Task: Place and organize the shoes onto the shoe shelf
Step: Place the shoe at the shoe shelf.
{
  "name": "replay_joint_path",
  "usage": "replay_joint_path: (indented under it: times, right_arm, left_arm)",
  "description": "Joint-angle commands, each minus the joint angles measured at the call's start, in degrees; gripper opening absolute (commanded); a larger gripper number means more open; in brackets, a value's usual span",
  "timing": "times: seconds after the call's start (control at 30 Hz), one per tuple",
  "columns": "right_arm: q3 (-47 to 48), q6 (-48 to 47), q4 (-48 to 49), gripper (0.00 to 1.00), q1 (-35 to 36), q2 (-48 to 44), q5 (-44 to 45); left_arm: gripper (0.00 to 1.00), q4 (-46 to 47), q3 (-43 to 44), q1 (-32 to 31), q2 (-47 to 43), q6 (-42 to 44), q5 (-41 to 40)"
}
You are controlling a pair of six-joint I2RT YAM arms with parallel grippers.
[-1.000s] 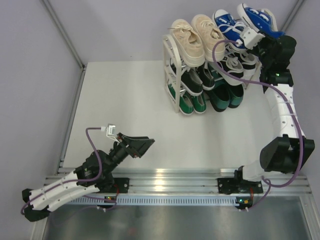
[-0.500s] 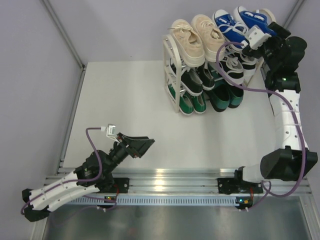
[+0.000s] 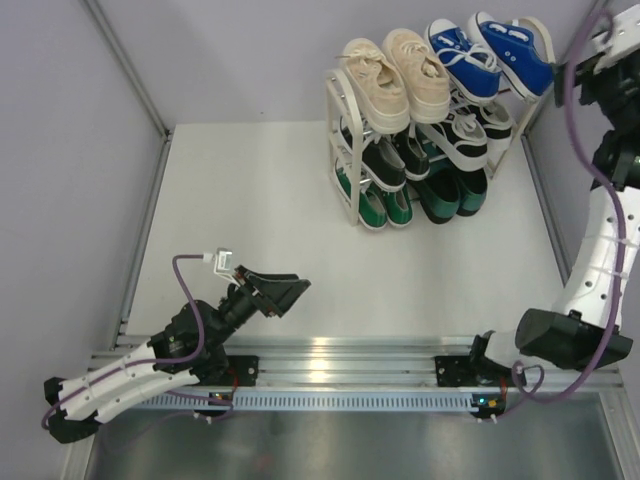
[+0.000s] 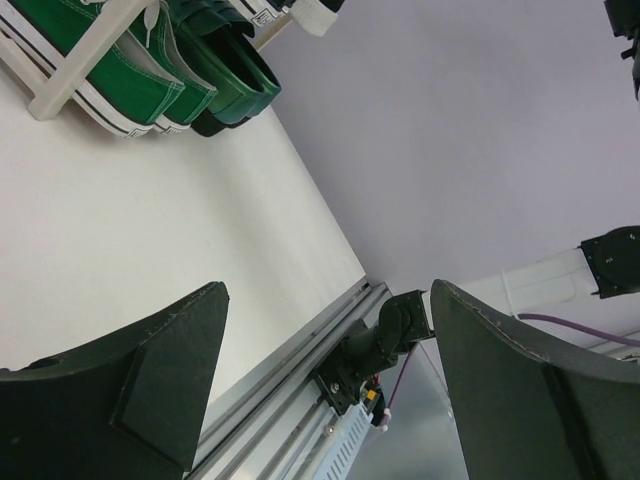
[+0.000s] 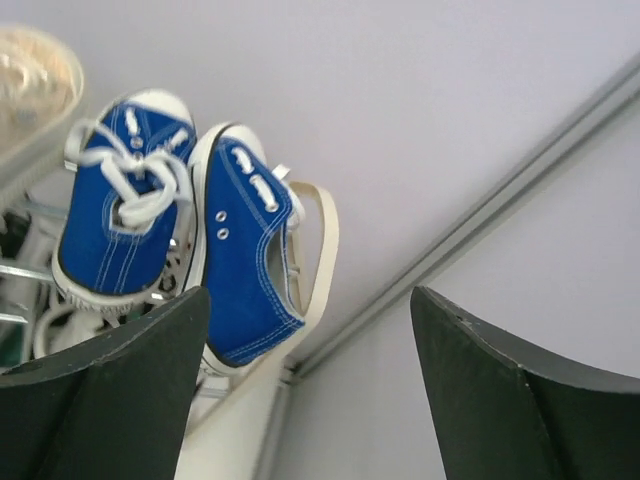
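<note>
Blue sneakers [image 3: 490, 52] sit at the right end of the shoe shelf's [image 3: 345, 150] top tier, long axes front-to-back; the right gripper [image 5: 310, 300], nearer, hangs just off that end, fingers apart and empty, while the left gripper [image 3: 288, 290], also apart and empty, lies well in front.

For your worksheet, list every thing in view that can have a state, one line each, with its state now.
Left tool, open, empty.
Right tool, open, empty.
Shelf, upright, loaded.
Blue sneakers, top tier, right.
Cream sneakers, top tier, left.
Black sneakers, middle tier, left.
Striped sneakers, middle tier, right.
Green sneakers, bottom, left.
Loafers, bottom, right.
</note>
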Motion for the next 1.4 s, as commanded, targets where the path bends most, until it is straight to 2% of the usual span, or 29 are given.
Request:
replay_joint_path:
  times: [0.0, 0.03, 0.13, 0.23, 0.5, 0.63, 0.93, 1.0, 1.03, 1.1, 1.13, 1.2, 1.23, 1.27, 1.37]
  right_arm:
    - [7.65, 27.37, -0.23, 0.80, -5.75, 4.85, -8.27]
    - [8.97, 36.29, -0.49, 0.79, -7.76, 6.43, -11.41]
    - [11.88, 49.07, 1.35, 0.79, -9.10, 11.79, -16.52]
    - [11.71, 55.35, 3.90, 0.79, -8.67, 14.53, -17.34]
    - [11.01, 56.42, 4.25, 0.79, -6.64, 17.16, -12.50]
    - [11.89, 58.97, 4.26, 0.78, -6.12, 19.89, -13.38]
    - [14.34, 53.00, -0.14, 0.72, -1.37, 22.08, -5.65]
    - [15.57, 51.51, -1.36, 0.62, -0.58, 22.61, -4.86]
    - [16.80, 50.89, -2.07, 0.50, -0.23, 23.23, -4.59]
    - [17.51, 48.09, -3.03, 0.36, 0.39, 23.49, -3.19]
    - [17.60, 46.94, -2.95, 0.23, 1.00, 23.23, -2.49]
    - [17.16, 43.18, -1.99, 0.14, 1.88, 22.01, -0.39]
    - [16.03, 41.76, -1.29, 0.05, 2.23, 21.48, 0.59]
    - [15.06, 40.70, 0.02, 0.01, 2.50, 20.69, 1.55]
    - [10.58, 34.03, 4.94, 0.00, 4.25, 17.09, 5.24]
  left_arm:
    - [0.88, 1.45, 0.46, 0.03, -0.32, 0.93, 1.01]
    - [0.88, 1.45, 0.46, 0.03, -0.40, 1.02, 1.02]
    - [0.87, 1.45, 0.37, 0.03, -0.49, 1.02, 1.37]
    - [0.88, 1.45, 0.28, 0.03, -0.58, 1.10, 1.37]
    - [0.88, 1.45, -0.16, 0.03, -0.76, 0.76, 0.84]
    - [0.88, 1.54, 0.28, 0.03, -0.67, 1.10, 0.32]
    - [0.88, 0.93, 1.07, 0.03, -0.32, 1.10, 0.14]
    - [0.87, 0.84, 1.07, 0.03, -0.32, 1.02, 0.05]
    - [0.88, 0.84, 1.07, 0.03, -0.40, 1.02, -0.04]
    - [0.88, 0.84, 1.25, 0.03, -0.23, 1.02, -0.12]
    - [0.88, 0.84, 1.25, 0.03, -0.14, 1.02, -0.04]
    - [0.87, 0.84, 1.34, 0.03, -0.23, 1.02, 0.05]
    - [0.88, 0.66, 1.42, 0.03, -0.23, 1.02, 0.14]
    - [0.88, 0.66, 1.51, 0.03, -0.14, 1.02, 0.14]
    - [0.88, 0.49, 1.69, 0.03, -0.14, 1.10, -0.04]
